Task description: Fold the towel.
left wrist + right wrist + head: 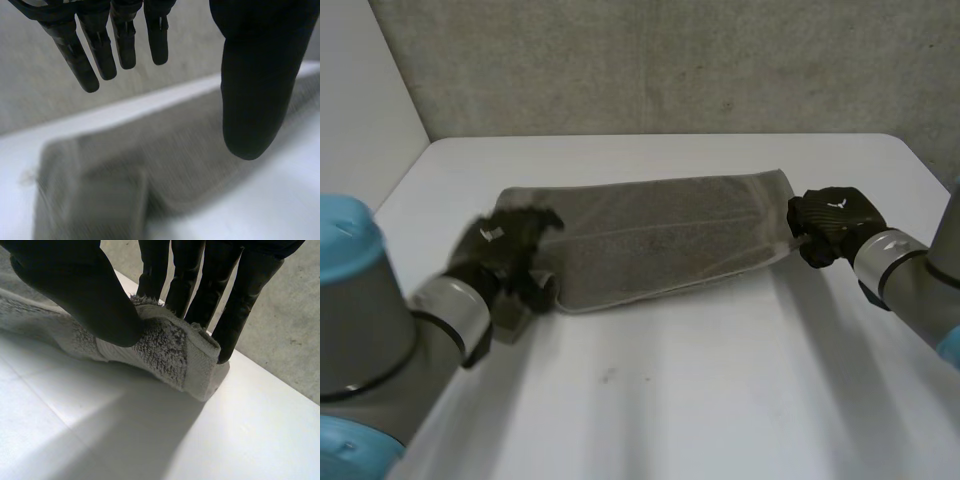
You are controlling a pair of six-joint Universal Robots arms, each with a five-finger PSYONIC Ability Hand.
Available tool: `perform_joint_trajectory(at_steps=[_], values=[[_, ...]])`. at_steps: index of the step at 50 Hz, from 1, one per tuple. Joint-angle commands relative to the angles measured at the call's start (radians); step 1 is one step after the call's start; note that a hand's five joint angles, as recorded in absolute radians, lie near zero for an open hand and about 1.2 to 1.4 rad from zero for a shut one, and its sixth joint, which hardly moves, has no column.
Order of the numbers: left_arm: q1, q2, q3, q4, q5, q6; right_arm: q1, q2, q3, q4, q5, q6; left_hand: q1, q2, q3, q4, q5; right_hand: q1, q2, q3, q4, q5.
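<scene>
While right hand (85, 295) pinches towel (167, 347) (plain at its wrist), left hand (255, 100) unclenched.

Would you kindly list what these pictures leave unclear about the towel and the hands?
1. Head view: the left hand is blurred, so contact with the towel is unclear.
2. Left wrist view: the towel is blurred; layers uncountable.
3. Right wrist view: the thumb of the right hand hides part of the pinched edge.
</scene>
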Motion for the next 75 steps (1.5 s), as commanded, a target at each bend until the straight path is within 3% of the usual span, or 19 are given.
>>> perform_joint_trajectory(at_steps=[1,16,25,43,46,48,49,50,52,56,64,66,68,75], values=[[-0.034,-0.133,-0.044,0.061,-0.012,0.053,-0.047,-0.069,-0.002,0.153,-0.007,-0.017,0.076,0.077,0.077,0.078,0.077,0.433,0.224,0.217,0.207,0.245],[-0.034,-0.242,-0.017,0.328,-0.074,0.226,-0.101,-0.142,0.047,0.173,-0.012,-0.064,0.094,0.094,0.094,0.096,0.095,0.433,0.224,0.217,0.207,0.245],[-0.034,-0.296,0.005,0.350,-0.077,0.370,-0.130,-0.141,0.052,0.170,-0.019,-0.066,0.191,0.191,0.191,0.193,0.192,0.433,0.224,0.217,0.207,0.245],[-0.034,-0.293,-0.032,0.339,-0.087,0.383,-0.161,-0.125,0.038,0.160,-0.032,-0.067,0.235,0.235,0.235,0.237,0.236,0.433,0.224,0.217,0.207,0.245],[-0.031,-0.301,-0.028,0.347,-0.084,0.387,-0.161,-0.115,0.038,0.160,-0.032,-0.067,0.417,0.417,0.417,0.419,0.418,0.433,0.224,0.217,0.207,0.245],[-0.017,-0.319,-0.015,0.358,-0.080,0.407,-0.162,-0.112,0.036,0.159,-0.032,-0.069,0.738,0.739,0.739,0.740,0.739,0.433,0.224,0.217,0.207,0.245],[-0.017,-0.319,-0.015,0.358,-0.080,0.407,-0.162,-0.112,0.036,0.159,-0.032,-0.069,0.740,0.740,0.740,0.742,0.741,0.433,0.224,0.217,0.207,0.245],[-0.011,-0.325,-0.011,0.364,-0.080,0.430,-0.162,-0.110,0.035,0.159,-0.032,-0.069,0.978,0.979,0.979,0.980,0.979,0.433,0.224,0.217,0.207,0.245],[0.003,-0.325,-0.006,0.367,-0.080,0.462,-0.162,-0.109,0.033,0.159,-0.032,-0.072,1.030,1.030,1.030,1.032,1.031,0.433,0.224,0.217,0.207,0.245],[0.041,-0.273,-0.032,0.362,-0.061,0.576,-0.174,-0.115,0.026,0.170,-0.032,-0.089,1.030,1.031,1.031,1.032,1.031,0.433,0.224,0.217,0.207,0.245],[0.049,-0.213,-0.081,0.348,-0.015,0.628,-0.171,-0.116,0.038,0.174,-0.028,-0.109,1.030,1.031,1.031,1.032,1.031,0.433,0.224,0.217,0.207,0.245],[0.049,-0.213,-0.084,0.336,-0.015,0.630,-0.170,-0.116,0.043,0.174,-0.028,-0.109,0.966,0.966,0.966,0.968,0.967,0.433,0.224,0.217,0.207,0.245],[0.052,-0.224,-0.093,0.296,-0.012,0.621,-0.170,-0.115,0.053,0.174,-0.030,-0.109,0.510,0.510,0.510,0.512,0.511,0.433,0.224,0.217,0.207,0.245],[0.074,-0.248,-0.106,0.275,-0.012,0.616,-0.164,-0.109,0.056,0.173,-0.032,-0.110,0.355,0.356,0.356,0.357,0.356,0.433,0.224,0.217,0.207,0.245]])
